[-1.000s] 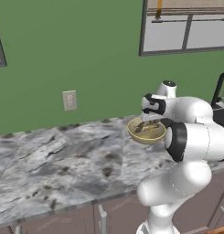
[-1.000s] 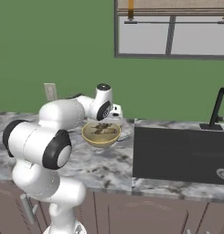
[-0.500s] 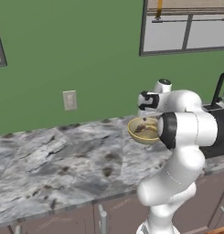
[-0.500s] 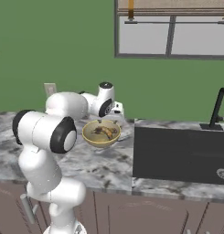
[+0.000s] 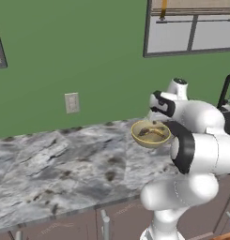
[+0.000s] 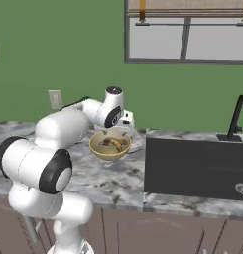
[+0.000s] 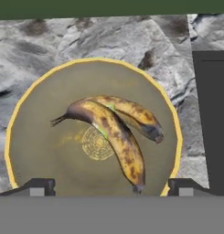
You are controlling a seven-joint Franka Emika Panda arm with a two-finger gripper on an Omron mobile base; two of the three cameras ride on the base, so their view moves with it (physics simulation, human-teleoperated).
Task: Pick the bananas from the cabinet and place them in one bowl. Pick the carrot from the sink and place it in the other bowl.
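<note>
We have our claw (image 7: pixel 109 186) spread wide and holding nothing, poised straight above the bowl (image 7: pixel 35 137) so that what it let go would land inside the rim. Both bananas (image 7: pixel 111 130) lie side by side in the middle of that bowl, which sits on the marble surface (image 6: pixel 113 176) just beside the black sink (image 6: pixel 197 168). We judge the banana half done, with the carrot next.

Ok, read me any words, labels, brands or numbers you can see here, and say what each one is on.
None: no readable text anywhere.
The bowl bears only a faint spiral mark at its centre, under the bananas; no letters.
The wall outlet is blank.
</note>
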